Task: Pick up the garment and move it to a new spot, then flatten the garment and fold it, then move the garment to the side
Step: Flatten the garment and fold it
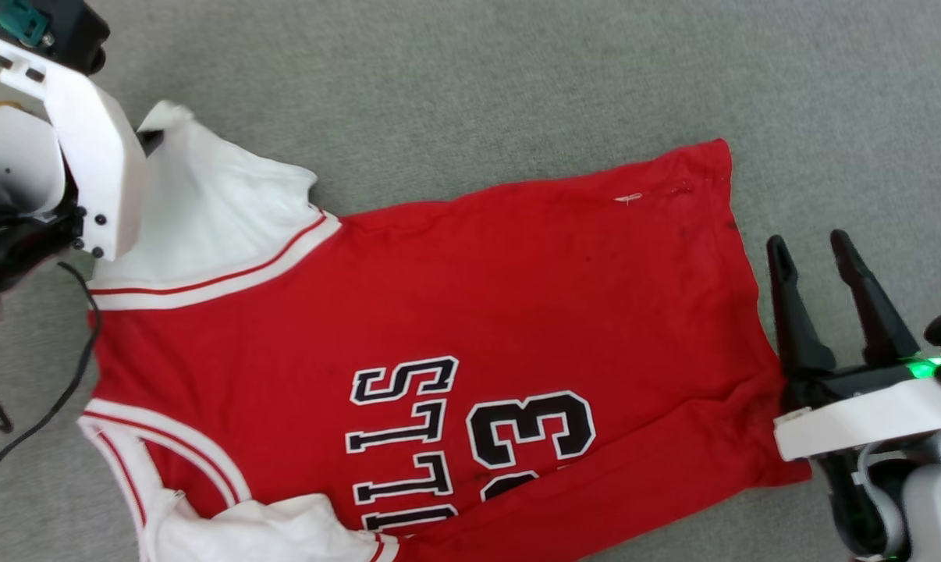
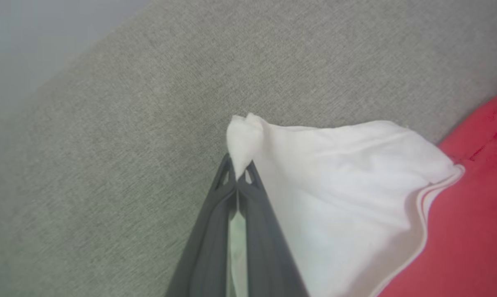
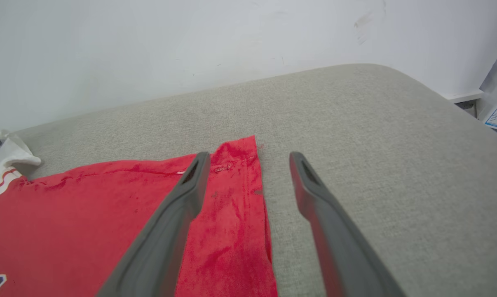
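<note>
The garment lies spread across the grey cushion, the left claw pinching only its white sleeve tip and the right claw gaping empty at the hem, so a pull could slip that tip free

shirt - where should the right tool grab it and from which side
Probably the far hem corner of the shirt. It lies flat with bare cushion beside it, and mirrors the sleeve the left tool pinches. Bring the open right tool in from the cushion side, one finger sliding under the edge.
</note>
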You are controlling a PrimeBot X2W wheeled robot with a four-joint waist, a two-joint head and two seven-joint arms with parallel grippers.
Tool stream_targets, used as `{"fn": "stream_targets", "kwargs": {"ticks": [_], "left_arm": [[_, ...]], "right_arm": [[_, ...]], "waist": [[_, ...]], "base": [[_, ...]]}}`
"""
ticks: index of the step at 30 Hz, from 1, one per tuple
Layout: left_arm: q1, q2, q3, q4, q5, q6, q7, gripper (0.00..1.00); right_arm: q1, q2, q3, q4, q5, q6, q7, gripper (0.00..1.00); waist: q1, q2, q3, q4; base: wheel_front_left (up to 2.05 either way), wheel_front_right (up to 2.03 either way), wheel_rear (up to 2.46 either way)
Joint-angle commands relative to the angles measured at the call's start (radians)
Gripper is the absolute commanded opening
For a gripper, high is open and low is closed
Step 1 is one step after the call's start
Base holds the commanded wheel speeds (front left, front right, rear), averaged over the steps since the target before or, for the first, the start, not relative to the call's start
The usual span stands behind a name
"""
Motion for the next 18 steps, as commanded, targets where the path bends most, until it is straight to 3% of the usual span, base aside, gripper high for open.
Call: {"fn": "stream_targets", "kwargs": {"ticks": [1, 7, 14, 18], "left_arm": [[0.018, -0.013, 0.005, -0.007, 0.007, -0.003, -0.037, 0.0], [0.048, -0.044, -0.01, -0.063, 0.011, -0.015, -0.142, 0.0], [0.093, -0.036, -0.034, -0.206, 0.004, -0.021, -0.216, 0.0], [0.127, -0.024, -0.046, -0.303, 0.006, -0.021, -0.246, 0.0]], "right_arm": [[0.007, -0.025, -0.012, -0.009, -0.008, 0.0, 0.023, 1.0], [0.021, -0.138, -0.027, -0.051, -0.004, -0.001, 0.203, 1.0], [-0.054, -0.35, 0.004, -0.119, 0.06, -0.001, 0.573, 1.0], [-0.124, -0.432, 0.013, -0.115, 0.108, -0.001, 0.803, 1.0]], "waist": [[-0.0001, 0.0, -0.048, 0.039], [-0.0001, 0.0, -0.119, 0.109], [-0.0001, 0.0, -0.131, 0.181], [-0.0001, 0.0, -0.112, 0.222]], "base": [[0.0, 0.0, 0.0], [0.0, 0.0, 0.0], [0.0, 0.0, 0.0], [0.0, 0.0, 0.0]]}}
